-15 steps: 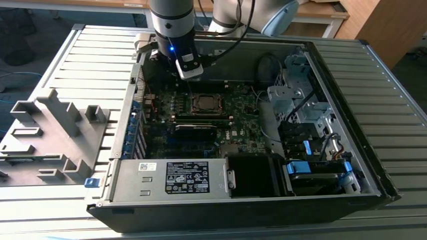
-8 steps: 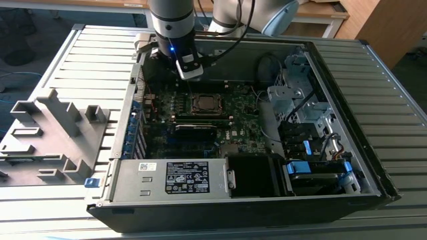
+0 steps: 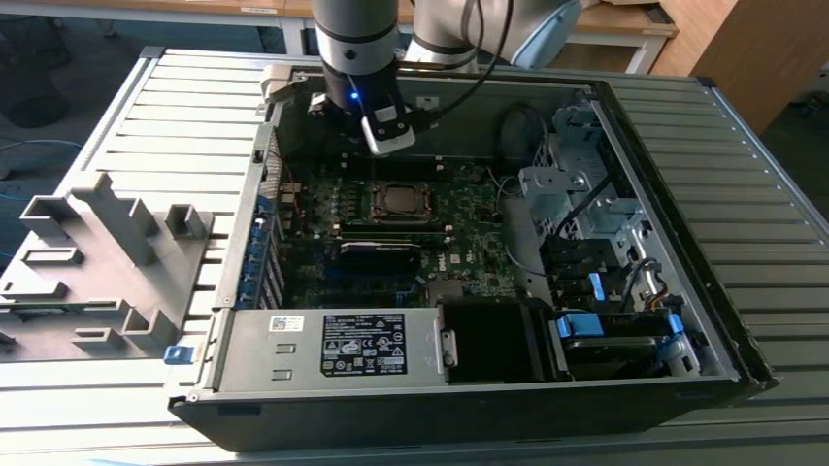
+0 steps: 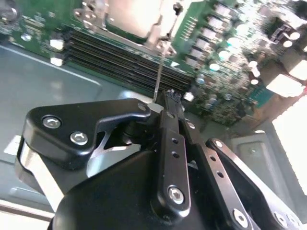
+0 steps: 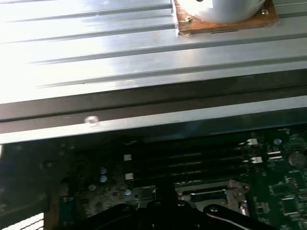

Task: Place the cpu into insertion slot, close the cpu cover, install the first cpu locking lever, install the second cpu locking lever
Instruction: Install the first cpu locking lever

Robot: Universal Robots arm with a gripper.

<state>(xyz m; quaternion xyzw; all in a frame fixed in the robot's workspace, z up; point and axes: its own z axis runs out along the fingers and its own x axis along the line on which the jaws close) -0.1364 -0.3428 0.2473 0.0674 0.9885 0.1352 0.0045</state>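
The cpu (image 3: 400, 200) (image 4: 129, 17) lies silvery side up in the insertion slot (image 3: 377, 190) on the motherboard. Over it the cpu cover (image 4: 154, 34) rests flat, framing the chip. One thin wire locking lever (image 4: 160, 72) stands up from the socket's edge. Its free end reaches my gripper (image 4: 168, 95), whose black fingers are shut together; the wire is not pinched between them. In the exterior view my gripper (image 3: 388, 142) hangs just above the socket's far side. In the first wrist view the socket frame (image 5: 211, 194) sits just beyond my gripper (image 5: 163, 213).
Long black memory slots (image 4: 120, 57) run beside the socket. The case's metal wall (image 5: 144, 120) rises close behind it. A drive cage (image 3: 583, 204) and cables (image 3: 518, 126) fill the exterior view's right, a power supply (image 3: 363, 345) the front. A grey fixture (image 3: 104, 252) stands outside.
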